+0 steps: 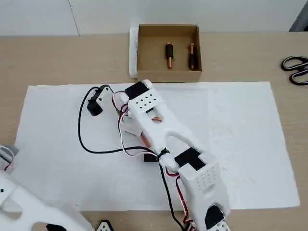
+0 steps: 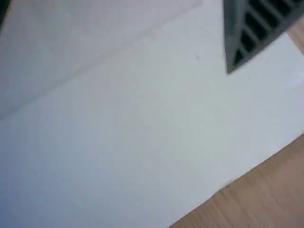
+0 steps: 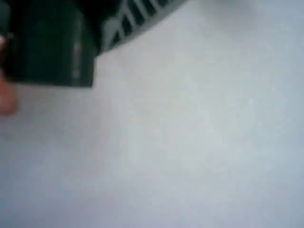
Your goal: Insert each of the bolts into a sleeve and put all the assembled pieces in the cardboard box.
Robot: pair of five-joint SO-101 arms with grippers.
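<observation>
Although the right claw [image 3: 118, 23] hangs low over the white paper [image 1: 240, 144], I cannot tell whether it is clenched or released. Beside its ribbed jaw sits a dark block [image 3: 47, 47] that may be a sleeve or merely part of the claw. Seen from above, the right arm [image 1: 166, 127] lies stretched across the sheet. What looks like a copper bolt [image 1: 146, 139] peeps out just beside it, but I cannot say whether it is gripped or lying loose. The left claw [image 2: 249, 35] hovers over the paper near the edge where the wooden surface [image 2: 266, 199] begins, and its state is just as unreadable. The left arm [image 1: 19, 204] sits at the near corner. Just beyond the far edge of the paper stands the cardboard box [image 1: 180, 36], where two assembled pieces [image 1: 169, 56] lie side by side. A pair of scissors [image 1: 296, 67] rests well apart at the right. To my eye a further bolt is being dealt with now. The next move calls for a sure hold on it and its tip lined up squarely with a sleeve's bore. Once it is seated, it needs a lift clear of the box wall.
</observation>
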